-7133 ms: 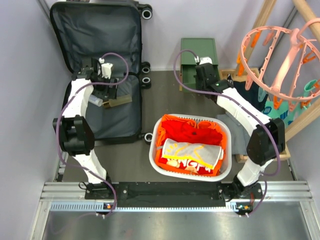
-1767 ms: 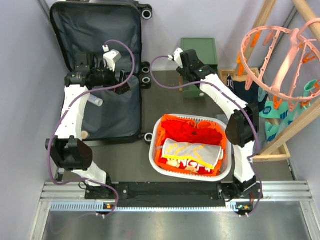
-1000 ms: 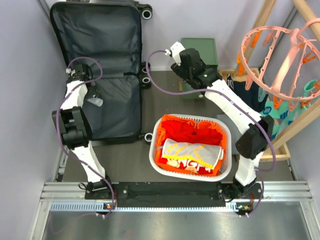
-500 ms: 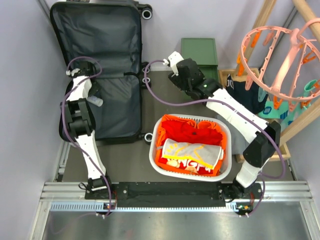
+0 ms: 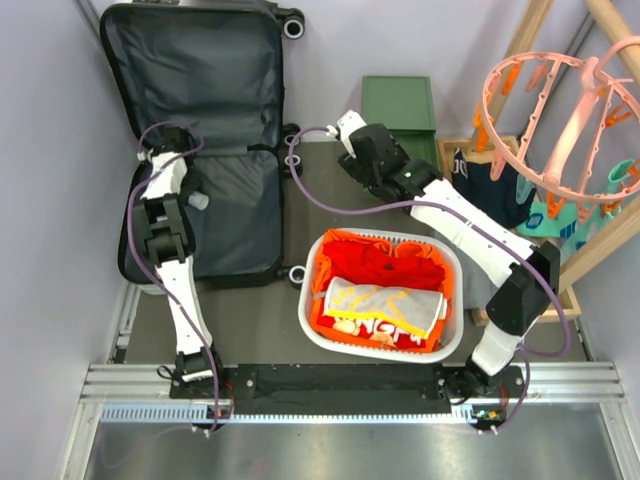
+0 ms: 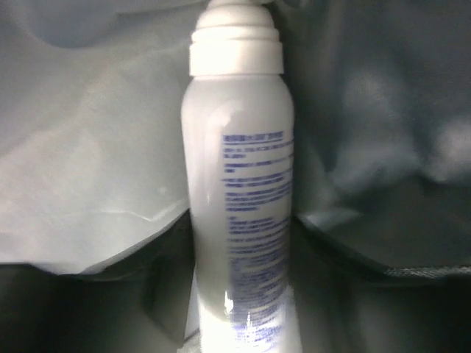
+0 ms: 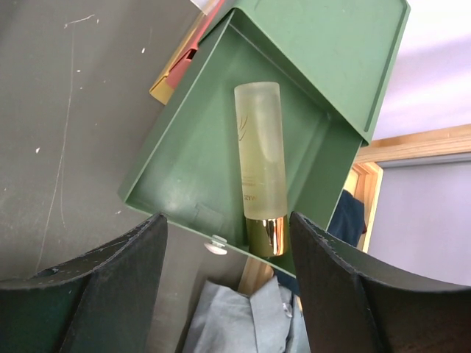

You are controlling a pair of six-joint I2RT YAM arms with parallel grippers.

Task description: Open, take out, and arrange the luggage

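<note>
Both left fingers are in view: the left gripper [image 5: 186,192] hangs over the open luggage [image 5: 235,235] at the table's far-left edge, a white spray bottle [image 6: 237,184] between them, though its hold cannot be told. The right gripper [image 7: 227,220] stands apart, empty, over the green drawer [image 7: 195,173]; bare table [image 5: 320,170] separates it from the luggage.

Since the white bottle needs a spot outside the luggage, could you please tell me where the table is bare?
Bare table lies between the luggage and the laundry basket, and a strip before the luggage. Crowded: right of the basket, with clothes and drying rack.
</note>
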